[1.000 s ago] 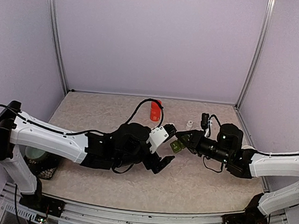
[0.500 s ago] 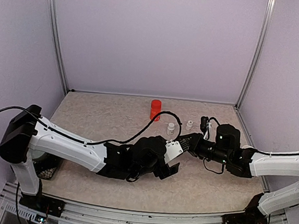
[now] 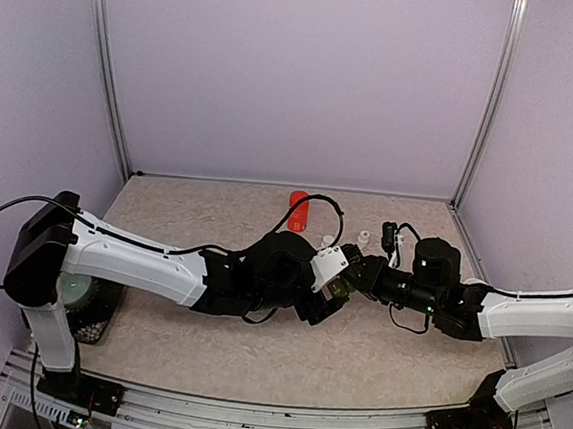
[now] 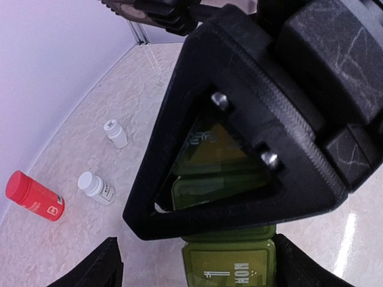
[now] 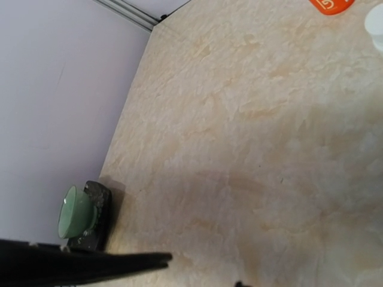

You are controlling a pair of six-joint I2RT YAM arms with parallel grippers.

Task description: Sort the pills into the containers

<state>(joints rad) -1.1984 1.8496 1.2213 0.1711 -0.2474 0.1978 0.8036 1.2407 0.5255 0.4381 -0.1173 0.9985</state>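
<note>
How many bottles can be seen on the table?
3. The red bottle is near the back of the table. Two small white ones are right of it: one white bottle close by, the other white bottle farther right. Others may be hidden.

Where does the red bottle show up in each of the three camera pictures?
Top external: the red bottle is at the far middle of the table, behind the left arm's cable.
Left wrist: lower left corner.
Right wrist: only a sliver at the top edge, towards the right.
Shared landmark: a small white bottle close beside it; the white shape at the right wrist view's right edge is probably it.
</note>
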